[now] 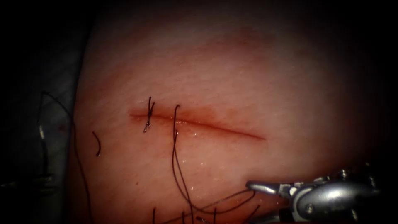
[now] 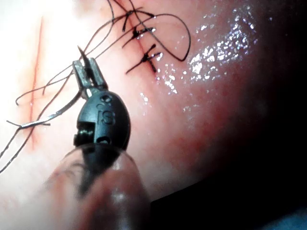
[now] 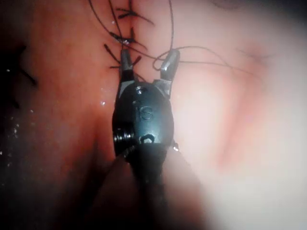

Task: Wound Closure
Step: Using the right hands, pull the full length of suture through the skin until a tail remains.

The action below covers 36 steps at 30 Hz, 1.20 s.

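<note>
The tissue (image 1: 232, 74) carries a thin red cut (image 1: 215, 126). One knotted stitch (image 1: 148, 114) crosses the cut near its left end. Just right of it, dark thread (image 1: 175, 124) crosses the cut and trails down in loose loops (image 1: 224, 203). At the lower right, my right tool (image 1: 259, 202) has its jaws open over those loops and holds nothing; thread runs between the jaws (image 3: 147, 62). My left tool (image 2: 87, 72) is shut on the needle. The needle, a thin curved piece, sticks out past its jaws, not in the tissue.
A short cut end of thread (image 1: 98, 144) lies left of the cut. More thread (image 1: 78, 157) runs along the tissue's left edge beside a dark drape (image 1: 37, 124). Wet glints (image 1: 195, 133) sit just below the cut.
</note>
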### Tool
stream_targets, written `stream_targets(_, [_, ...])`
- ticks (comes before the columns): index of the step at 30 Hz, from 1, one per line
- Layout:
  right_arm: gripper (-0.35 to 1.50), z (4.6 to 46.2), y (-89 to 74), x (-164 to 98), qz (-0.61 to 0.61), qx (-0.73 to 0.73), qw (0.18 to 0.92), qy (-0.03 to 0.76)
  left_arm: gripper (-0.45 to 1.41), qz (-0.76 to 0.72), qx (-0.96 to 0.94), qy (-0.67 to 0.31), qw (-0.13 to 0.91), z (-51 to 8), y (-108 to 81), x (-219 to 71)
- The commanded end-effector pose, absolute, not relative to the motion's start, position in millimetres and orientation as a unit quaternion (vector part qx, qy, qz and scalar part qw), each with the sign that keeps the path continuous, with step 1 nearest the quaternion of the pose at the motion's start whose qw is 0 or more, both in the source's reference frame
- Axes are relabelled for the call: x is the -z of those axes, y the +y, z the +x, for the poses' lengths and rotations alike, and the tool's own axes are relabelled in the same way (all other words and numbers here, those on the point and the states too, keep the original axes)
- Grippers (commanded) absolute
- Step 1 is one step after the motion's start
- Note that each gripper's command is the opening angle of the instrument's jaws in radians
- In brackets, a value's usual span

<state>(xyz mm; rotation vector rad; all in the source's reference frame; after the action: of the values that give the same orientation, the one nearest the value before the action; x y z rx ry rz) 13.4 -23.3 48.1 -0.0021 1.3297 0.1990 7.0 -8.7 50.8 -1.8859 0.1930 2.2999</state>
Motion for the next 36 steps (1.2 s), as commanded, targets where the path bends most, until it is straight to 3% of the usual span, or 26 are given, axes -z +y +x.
stream_targets(1, [1.48,12.4,-25.0,-46.9,0.013,-0.093,0.781,0.618,-0.45,-0.629,-0.77,0.069,0.087,7.2,-8.7,-51.4])
stream_targets(11, [1.48,5.4,-25.7,-40.4,0.057,-0.111,0.754,0.645,-0.45,-0.608,-0.775,0.106,0.133,14.8,-6.1,-52.2])
stream_targets(17, [1.46,4.1,-24.1,-41.0,0.053,-0.125,0.747,0.651,-0.45,-0.592,-0.783,0.121,0.147,16.4,-5.5,-52.7])
stream_targets(21, [1.33,7.0,-22.2,-44.2,0.041,-0.145,0.761,0.632,-0.45,-0.597,-0.779,0.124,0.145,15.1,-5.8,-52.6])
stream_targets(24, [1.3,11.7,-19.6,-49.7,0.0,-0.136,0.783,0.607,-0.45,-0.61,-0.771,0.124,0.133,13.3,-6.4,-52.4])
stream_targets(28, [1.4,15.3,-17.7,-54.7,-0.026,-0.143,0.797,0.586,-0.45,-0.618,-0.768,0.111,0.126,11.5,-6.7,-52.7])
stream_targets(36, [1.4,21.2,-15.7,-62.9,-0.035,-0.134,0.821,0.554,-0.45,-0.623,-0.769,0.086,0.112,7.8,-7.2,-54.5])
